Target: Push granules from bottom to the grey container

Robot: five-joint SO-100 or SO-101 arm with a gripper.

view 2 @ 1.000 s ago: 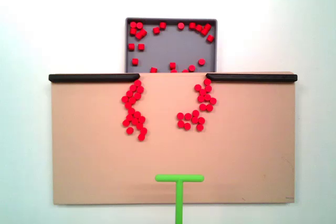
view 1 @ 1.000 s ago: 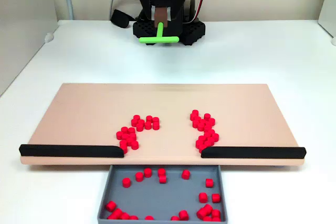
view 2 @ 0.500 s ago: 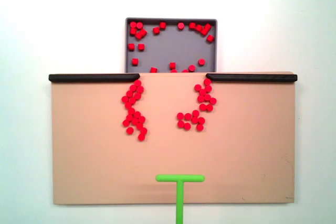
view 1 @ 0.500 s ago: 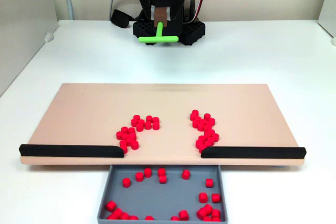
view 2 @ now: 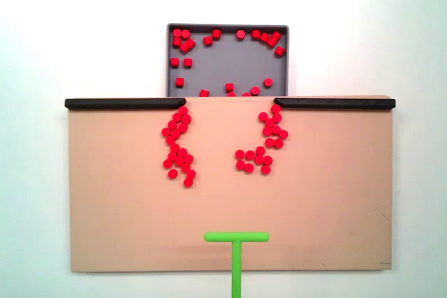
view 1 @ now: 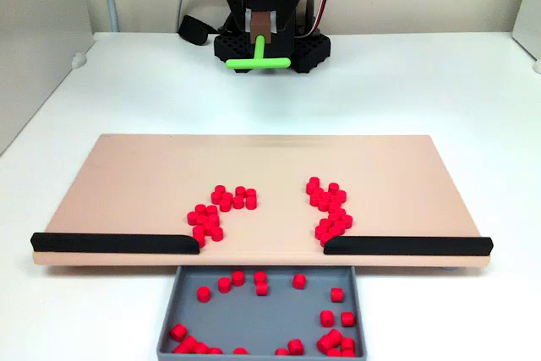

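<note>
Red granules lie in two loose clusters on the beige board: a left cluster [view 1: 213,211] [view 2: 179,149] and a right cluster [view 1: 330,209] [view 2: 265,142]. Both end at the gap between two black strips. More granules [view 1: 331,337] [view 2: 186,41] sit inside the grey container [view 1: 264,317] [view 2: 230,68], which adjoins the board at that gap. My gripper [view 1: 260,34] hangs at the far side of the board, shut on the stem of a green T-shaped pusher [view 1: 258,62] [view 2: 237,237]. The pusher's crossbar is well apart from both clusters.
Black strips [view 1: 115,243] [view 1: 407,245] line the board's [view 1: 144,171] edge on either side of the gap. The arm's black base [view 1: 269,46] stands behind the board on a white table [view 1: 439,82]. A wall panel [view 1: 34,31] rises at the left.
The green pusher has shifted very slightly to the left in the top-down fixed view. The granules have not moved.
</note>
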